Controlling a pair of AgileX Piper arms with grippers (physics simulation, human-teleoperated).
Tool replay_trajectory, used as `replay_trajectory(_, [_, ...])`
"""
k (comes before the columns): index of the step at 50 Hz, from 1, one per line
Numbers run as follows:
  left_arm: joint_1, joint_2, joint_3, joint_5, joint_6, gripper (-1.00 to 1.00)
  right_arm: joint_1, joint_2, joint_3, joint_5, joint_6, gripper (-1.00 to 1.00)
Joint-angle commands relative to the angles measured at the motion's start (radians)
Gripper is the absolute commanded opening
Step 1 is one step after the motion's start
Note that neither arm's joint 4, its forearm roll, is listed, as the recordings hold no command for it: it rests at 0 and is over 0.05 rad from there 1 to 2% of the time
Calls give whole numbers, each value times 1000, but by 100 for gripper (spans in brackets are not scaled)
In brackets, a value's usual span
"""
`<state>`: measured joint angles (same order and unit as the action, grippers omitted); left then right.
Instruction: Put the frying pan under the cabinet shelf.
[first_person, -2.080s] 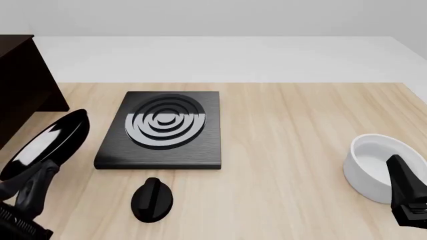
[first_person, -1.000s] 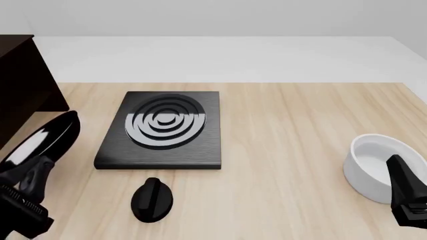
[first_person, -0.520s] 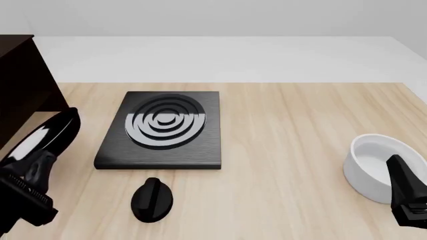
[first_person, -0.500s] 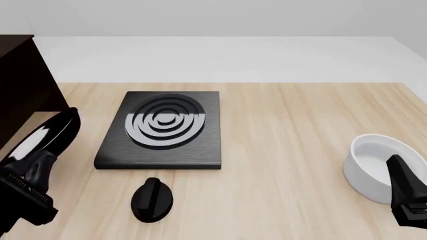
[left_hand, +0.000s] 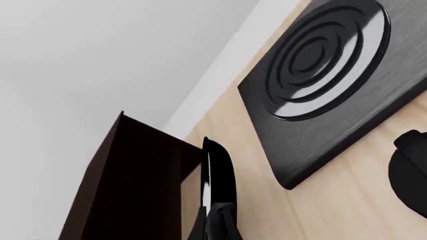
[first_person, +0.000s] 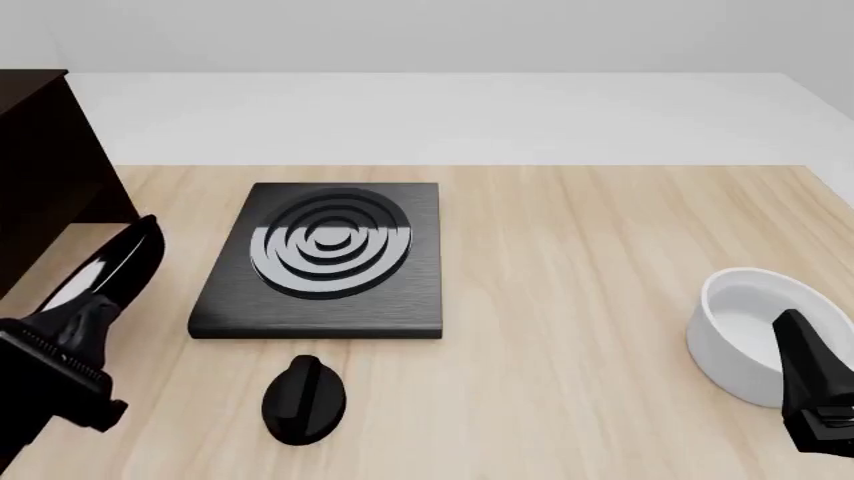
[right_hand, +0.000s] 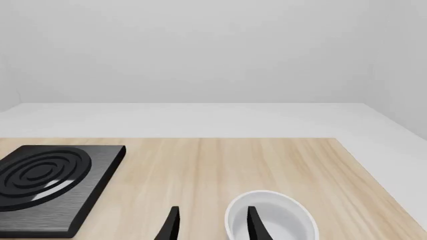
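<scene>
Left gripper (first_person: 83, 322) clamped on the short handle of the frying pan (first_person: 100, 275), jaws pinching it, pan tilted steeply on edge with the glossy pale inside facing up and toward the cabinet shelf. Compared with two seconds ago, shifted leftward and a little farther back, rim now close beside the dark side board of the cabinet shelf (first_person: 47, 165), arm body swung in behind it at the front-left corner. Seen from the left wrist view as a thin black edge (left_hand: 217, 175) right at the cabinet shelf's front corner (left_hand: 133, 185), touching or not impossible to tell. Pan not yet under any board, held in the air above the table (first_person: 601, 240); probably the carrying stage nearly over, with the tucking-in under the shelf left to do. Likely need: levelling the pan or sliding it edge-first into the opening, with care against knocking the rim on the side board. Round black knob (first_person: 306, 398) lying in front of the stove plate, untouched. Right gripper (right_hand: 210, 222) idle at the table's right, jaws spread, parked just beside the white bowl (first_person: 745, 330) and gripping nothing
</scene>
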<state>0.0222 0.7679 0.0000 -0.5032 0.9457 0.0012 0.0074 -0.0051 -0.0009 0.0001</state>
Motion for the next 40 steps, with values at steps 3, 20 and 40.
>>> replay_trajectory(3, [11,46,0,-65,-18,-100,0,0,0,0,0,100])
replay_trajectory(20, [30,133,0,-135,-3,-100,0,0,0,0,0,100])
replay_trajectory(40, [62,282,0,-267,8,-100,0,0,0,0,0,100])
